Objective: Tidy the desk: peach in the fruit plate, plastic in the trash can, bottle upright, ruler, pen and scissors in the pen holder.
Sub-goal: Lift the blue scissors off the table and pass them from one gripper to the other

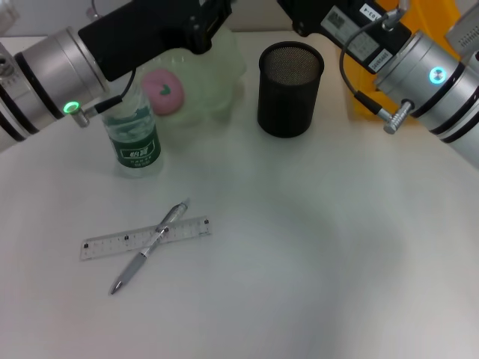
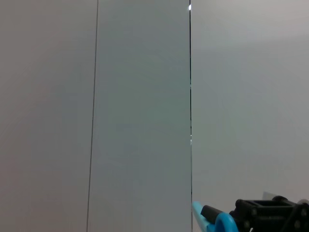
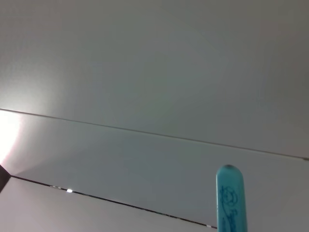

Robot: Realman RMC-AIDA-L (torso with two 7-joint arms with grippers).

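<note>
from my head view, a clear plastic bottle with a green label (image 1: pixel 136 138) is standing upright beside the pink peach (image 1: pixel 163 90) lying in the pale translucent fruit plate (image 1: pixel 217 75). the black mesh pen holder (image 1: pixel 290 88) is sitting near the plate, while a silver pen (image 1: pixel 150 245) is lying across the clear ruler (image 1: pixel 146 237). in my left wrist view, blue-handled scissors (image 2: pixel 215 221) are showing against a wall. in my right wrist view, only a blue tip (image 3: pixel 231 198) is showing; i cannot tell either jaw state.

Water bottle (image 1: pixel 135 138) with the green label is upright, far left. Pink peach (image 1: pixel 164 91) sits in the pale green fruit plate (image 1: pixel 217 71) right behind it. Black mesh pen holder (image 1: pixel 290 90) stands further right. Up front, a grey pen (image 1: pixel 148 247) lies diagonally across the clear ruler (image 1: pixel 112 242).
</note>
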